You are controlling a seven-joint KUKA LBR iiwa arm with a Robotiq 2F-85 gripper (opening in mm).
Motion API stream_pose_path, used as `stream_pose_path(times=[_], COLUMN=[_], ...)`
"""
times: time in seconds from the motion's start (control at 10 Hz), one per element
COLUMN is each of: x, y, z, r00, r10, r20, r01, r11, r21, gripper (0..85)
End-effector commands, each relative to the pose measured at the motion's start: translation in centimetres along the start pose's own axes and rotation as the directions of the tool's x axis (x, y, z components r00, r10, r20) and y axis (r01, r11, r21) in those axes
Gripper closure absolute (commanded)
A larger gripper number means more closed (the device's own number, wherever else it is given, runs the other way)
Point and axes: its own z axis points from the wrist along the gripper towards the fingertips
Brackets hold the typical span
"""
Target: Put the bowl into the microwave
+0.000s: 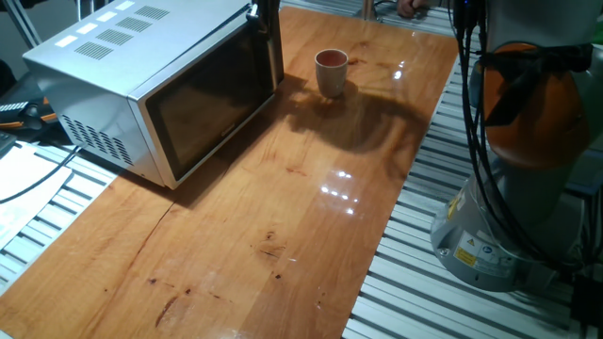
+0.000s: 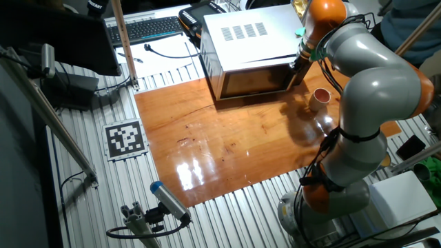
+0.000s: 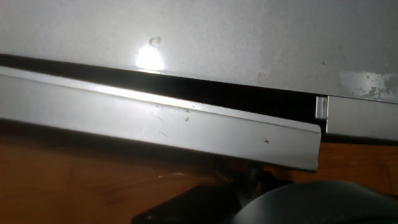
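The claw point(image 1: 265, 21) is cut off by the top edge in one fixed view, so how its jaws stand cannot be told. In the other fixed view it shows dark at the microwave door's handle end. Just below it in the hand view, a blurred dark shape point(image 3: 298, 205) fills the lower corner; the microwave point(image 3: 205, 43) runs past the top and side edges.

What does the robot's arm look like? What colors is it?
The arm is made of big rounded silver-grey sections joined by bright orange rings. Black cables run down its side, and a small yellow warning sticker sits on its pale base. The gripper at the microwave's handle end is dark; its fingers are too small to describe.
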Motion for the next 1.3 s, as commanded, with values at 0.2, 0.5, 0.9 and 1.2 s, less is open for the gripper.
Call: stream_pose_path(times=[0.2, 0.5, 0.9, 1.2], x=[-0.1, 0.1, 0.9, 1.0], y=[0.3, 0.4, 0.7, 0.9], z=[-0.1, -0.2, -1.8, -4.3], r00=[1.000, 1.000, 0.998, 0.995], r10=[0.009, 0.016, 0.039, 0.049], r20=[-0.010, -0.019, -0.045, -0.083], r01=[-0.009, -0.016, -0.040, -0.052], r11=[1.000, 1.000, 0.999, 0.998], r21=[-0.012, -0.009, -0.011, -0.027], gripper=[68.0, 51.0, 51.0, 51.0])
